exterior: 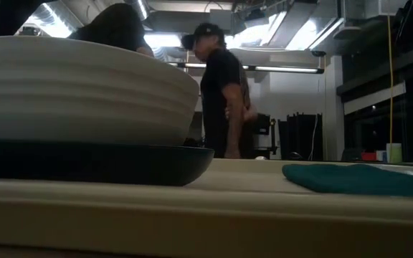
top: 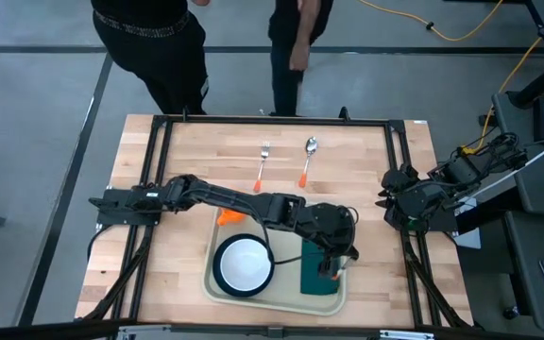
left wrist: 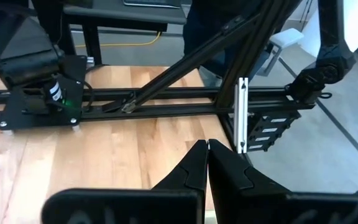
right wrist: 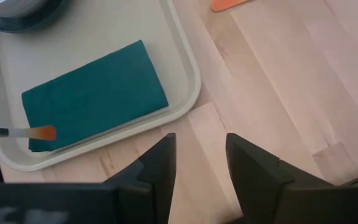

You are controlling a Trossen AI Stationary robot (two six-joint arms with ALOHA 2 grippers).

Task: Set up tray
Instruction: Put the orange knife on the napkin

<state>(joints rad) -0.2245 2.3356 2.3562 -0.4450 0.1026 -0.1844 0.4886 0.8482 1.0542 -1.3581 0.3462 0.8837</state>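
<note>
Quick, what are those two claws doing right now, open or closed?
Left gripper: shut on an orange-tipped utensil.
Right gripper: open, holding nothing.

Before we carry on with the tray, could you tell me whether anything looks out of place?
Nothing spilled or damaged. An orange-tipped utensil is held in the left gripper above the green napkin, while the fork and spoon lie off the tray.
</note>
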